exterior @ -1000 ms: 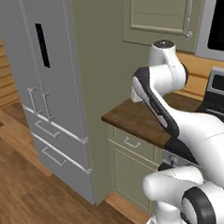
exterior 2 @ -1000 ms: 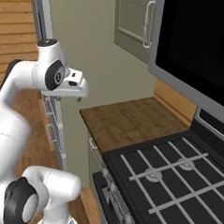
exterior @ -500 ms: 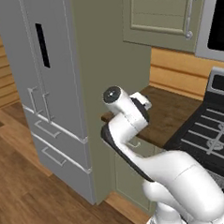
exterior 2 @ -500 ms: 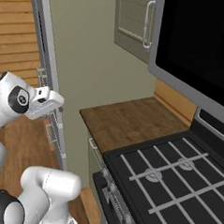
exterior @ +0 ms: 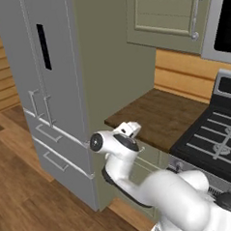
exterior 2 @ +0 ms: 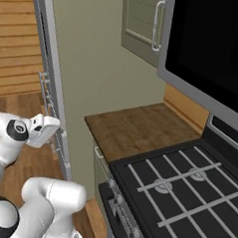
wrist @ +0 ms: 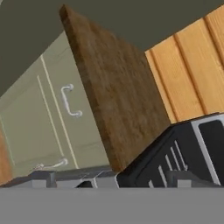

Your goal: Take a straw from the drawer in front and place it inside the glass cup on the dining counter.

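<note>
One sage-green drawer (wrist: 65,103) sits closed; gripper (exterior: 130,130) state cannot be told.

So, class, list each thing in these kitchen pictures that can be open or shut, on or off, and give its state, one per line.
drawer: shut, handle untouched.
upper cabinet door: shut.
fridge: doors and drawers shut.
stove: burners bare, no flame showing.
end effector: low, before the counter edge; open or shut cannot be told.

Counter (exterior: 156,116) between fridge (exterior: 48,92) and stove (exterior: 210,136).
</note>
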